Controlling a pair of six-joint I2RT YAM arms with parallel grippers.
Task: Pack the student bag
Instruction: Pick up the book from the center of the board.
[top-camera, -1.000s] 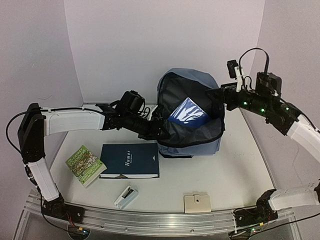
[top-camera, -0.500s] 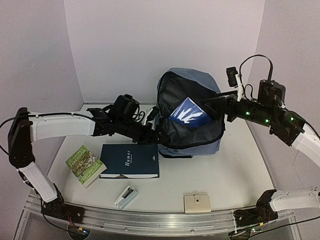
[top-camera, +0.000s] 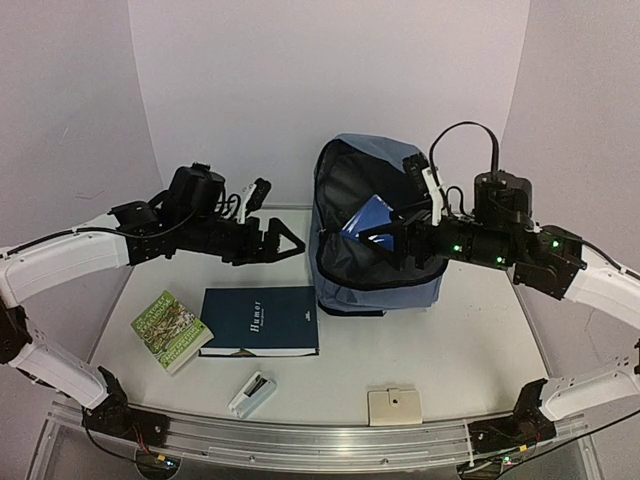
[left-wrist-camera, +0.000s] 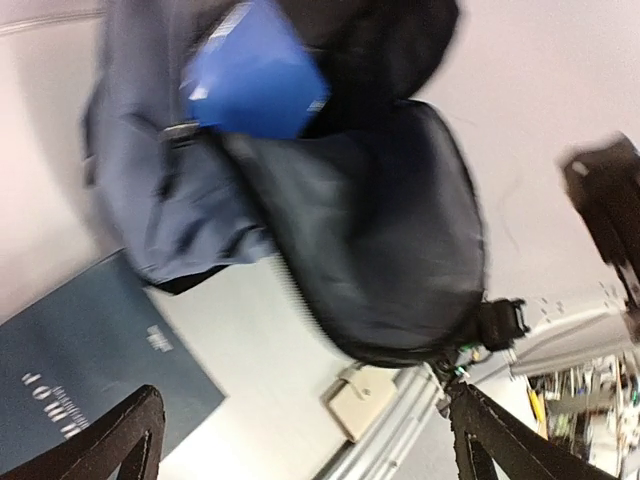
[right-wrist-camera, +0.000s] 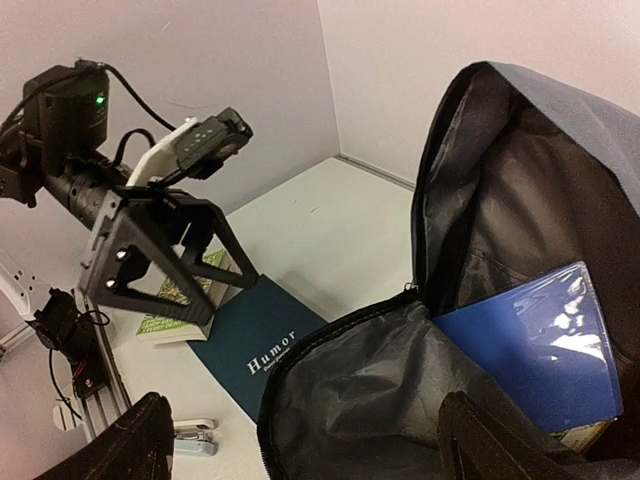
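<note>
The student bag (top-camera: 395, 285) is a slate-blue backpack standing at the table's back middle, its black-lined main compartment (right-wrist-camera: 420, 400) unzipped and gaping. A bright blue book (top-camera: 368, 217) leans inside it, also seen as the blue book (right-wrist-camera: 540, 345) and, blurred, the blue book (left-wrist-camera: 255, 70). My left gripper (top-camera: 288, 247) is open and empty, hanging left of the bag and apart from it. My right gripper (top-camera: 385, 238) is open and empty over the bag's mouth, close to the blue book. The left gripper (right-wrist-camera: 160, 250) also shows in the right wrist view.
A dark teal book titled Humor (top-camera: 260, 320) lies flat in front of the bag's left side. Left of it lies a green paperback (top-camera: 170, 330). A white stapler (top-camera: 252, 393) and a beige box (top-camera: 394, 406) sit near the front rail.
My left gripper has let go of the bag's left edge, opened wide and drawn back to the left. My right gripper has moved left and down over the bag's opening.
</note>
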